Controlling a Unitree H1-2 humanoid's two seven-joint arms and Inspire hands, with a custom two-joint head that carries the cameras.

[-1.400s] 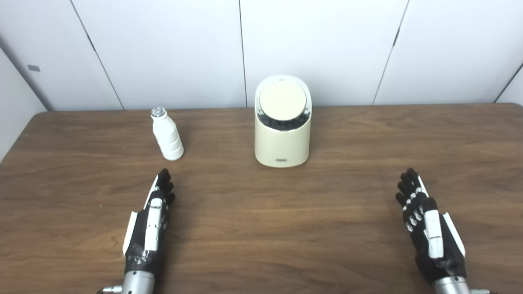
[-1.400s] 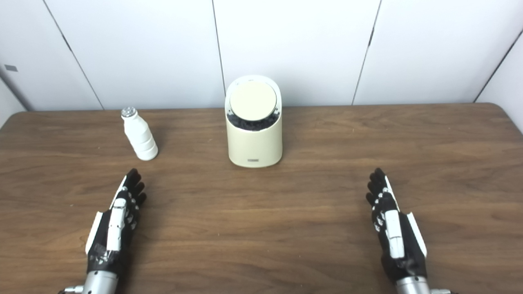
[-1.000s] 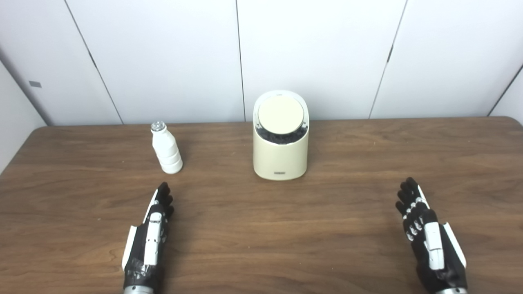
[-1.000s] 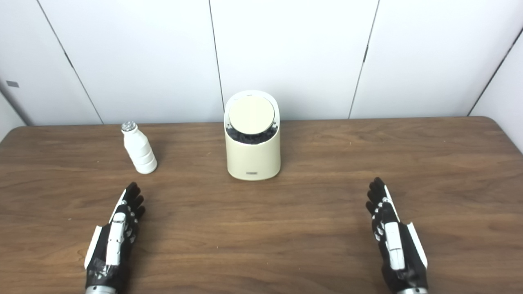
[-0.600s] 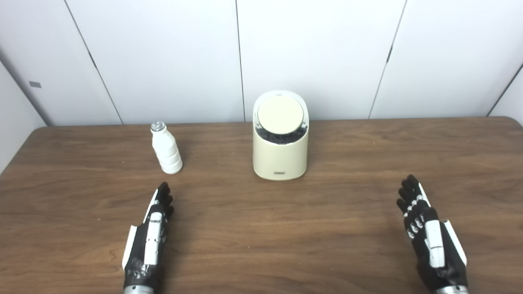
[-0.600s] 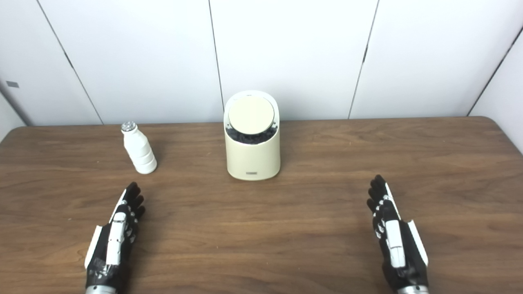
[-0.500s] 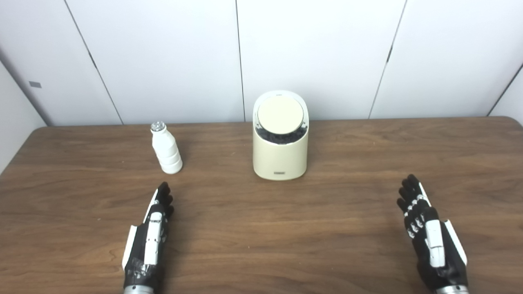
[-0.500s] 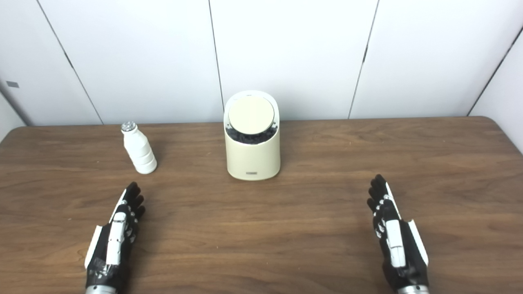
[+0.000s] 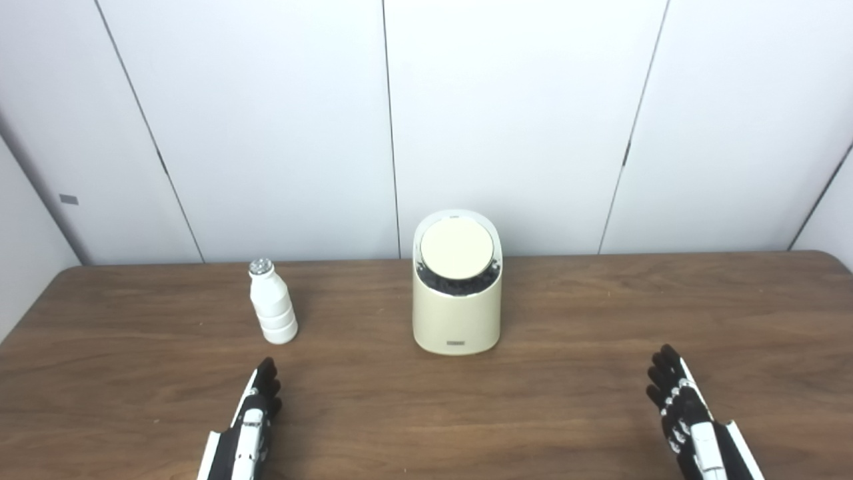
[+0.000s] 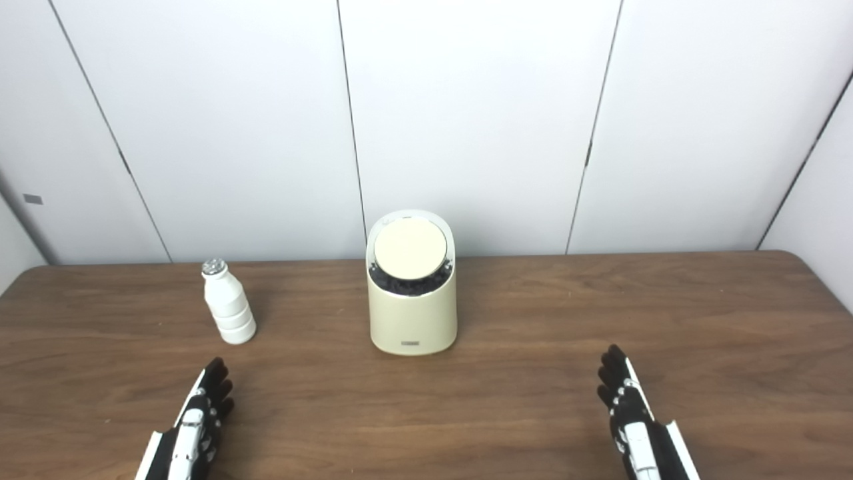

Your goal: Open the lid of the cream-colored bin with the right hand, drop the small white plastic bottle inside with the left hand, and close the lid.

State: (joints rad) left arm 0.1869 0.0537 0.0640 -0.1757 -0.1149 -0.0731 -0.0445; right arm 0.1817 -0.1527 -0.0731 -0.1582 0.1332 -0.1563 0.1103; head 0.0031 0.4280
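Camera has tilted up since the earlier frames, so the whole scene sits lower in view; bin, bottle and both hands keep their places relative to one another. Cream-colored bin (image 9: 456, 313) stands upright mid-bench (image 9: 600, 313) with its round lid (image 9: 457, 249) down, and the small white plastic bottle (image 9: 272, 311) stands upright well to the left of the bin, apart from it. Left hand (image 9: 248, 430) lies nearer the robot than the bin, below the bottle, fingers extended, holding nothing; right hand (image 9: 693, 427) lies to the bin's right, likewise flat and empty, neither touching the bin.
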